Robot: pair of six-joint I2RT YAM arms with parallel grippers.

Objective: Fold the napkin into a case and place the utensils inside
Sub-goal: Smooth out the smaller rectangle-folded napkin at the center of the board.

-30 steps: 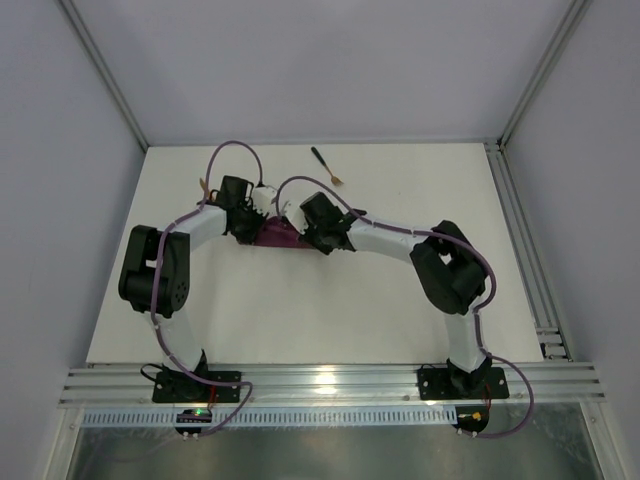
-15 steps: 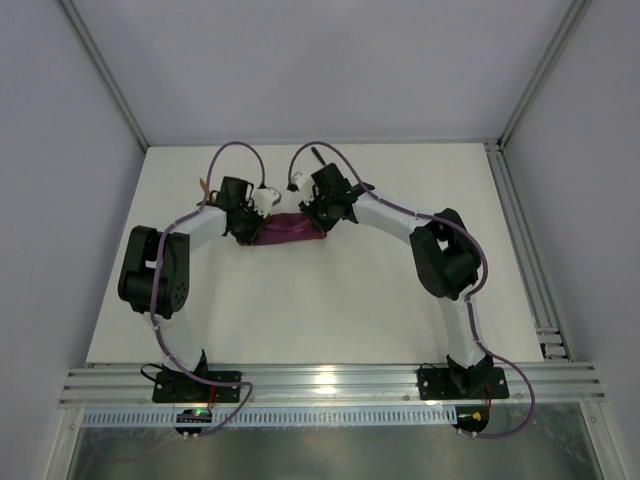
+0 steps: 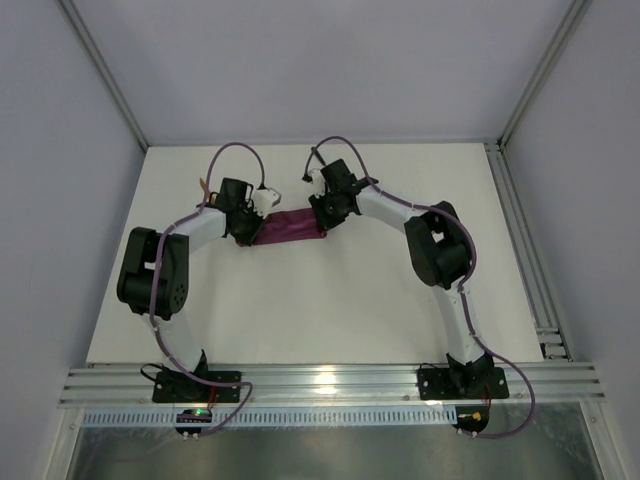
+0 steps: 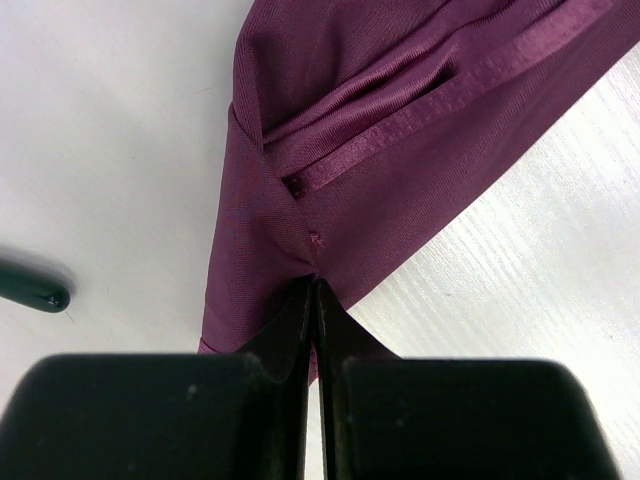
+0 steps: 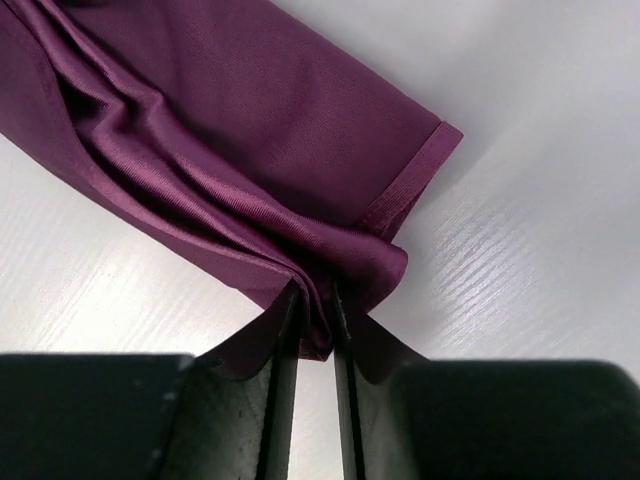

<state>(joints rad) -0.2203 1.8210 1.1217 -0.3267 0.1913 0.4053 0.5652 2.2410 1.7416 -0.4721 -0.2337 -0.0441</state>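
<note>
We see the soft magenta-purple cloth napkin point(image 3: 288, 226) lying as a folded, narrow band on the far-middle part of the flat white table point(image 3: 300, 310), stretched between the two arms. Its hemmed edges and loose folds run lengthwise.

The black two-finger left gripper point(image 4: 312, 290) has its fingers pressed together, pinching the cloth's left end. The black two-finger right gripper point(image 5: 310, 300) stands at the other end, fingers barely parted, and a bunched fold of cloth fills the gap.

In the left wrist view, the dark rounded end of a thin handle point(image 4: 32, 287) lies on the table beside the cloth, not touching it.
</note>
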